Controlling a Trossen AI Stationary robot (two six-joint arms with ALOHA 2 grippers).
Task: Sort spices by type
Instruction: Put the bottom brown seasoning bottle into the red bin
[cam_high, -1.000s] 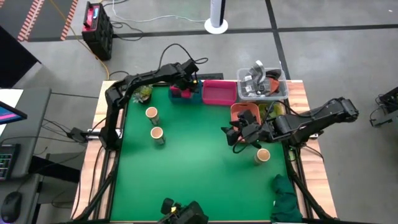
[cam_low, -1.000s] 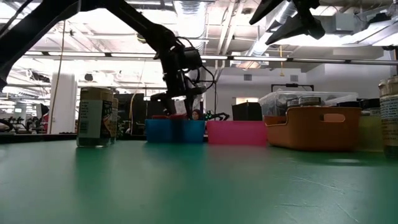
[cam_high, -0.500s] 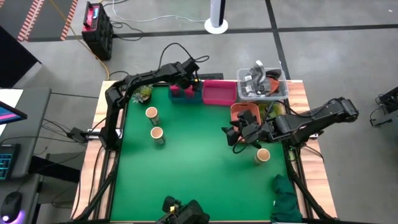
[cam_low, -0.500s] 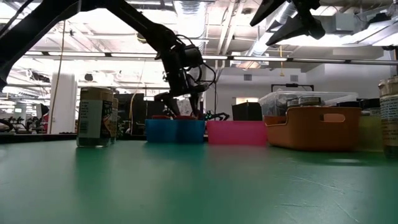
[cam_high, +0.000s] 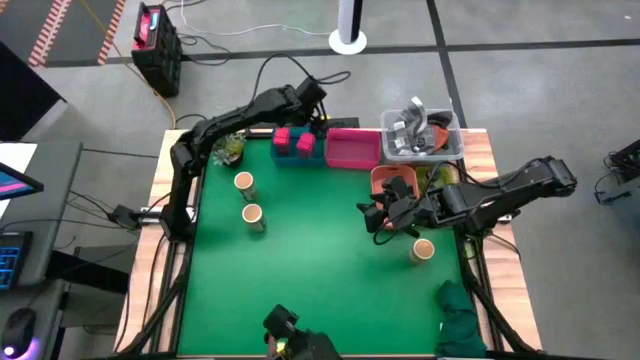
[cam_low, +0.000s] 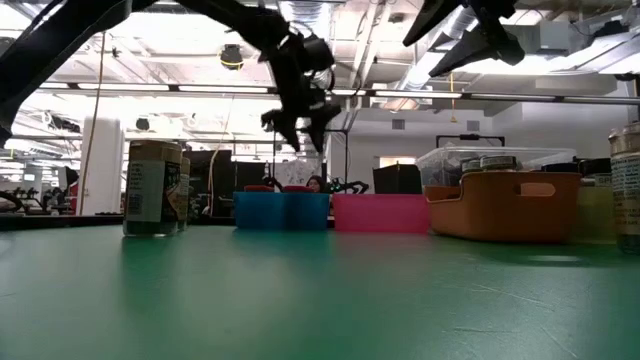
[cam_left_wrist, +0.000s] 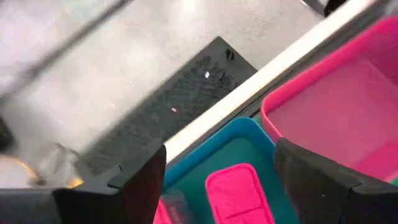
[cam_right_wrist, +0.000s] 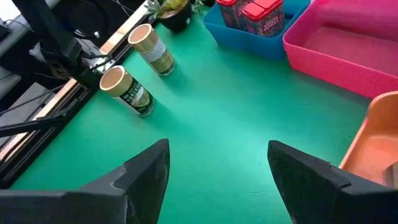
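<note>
Caught the left gripper (cam_high: 316, 112) hanging well above the blue bin (cam_high: 300, 162), jaws roughly half spread, gripping nothing. Spotted two pink-red tins (cam_high: 283, 139) side by side inside that bin, upright, lids up. Found the right gripper (cam_high: 368, 218) parked over the mat just beside the orange bin (cam_high: 382, 175), fingers apart too and holding nothing. Counted three tan-topped jars out on the green mat: a pair (cam_high: 243, 181) near the left edge, close together, plus a loner (cam_high: 422, 249) near the right gripper. Couldn't make out any green-topped jars for sure. Read it as the tin drop-off done, with clearing out and going for a jar up next. Would've lifted straight up before swinging sideways, to avoid clipping the bin wall or tipping a tin. Would've spread wider before dropping over a jar, since round bodies roll out of a narrow pinch. Would've come down centred on the nearer jar of the pair, fingers lined up to miss its neighbour, then squeezed low on the body rather than at the lid.
</note>
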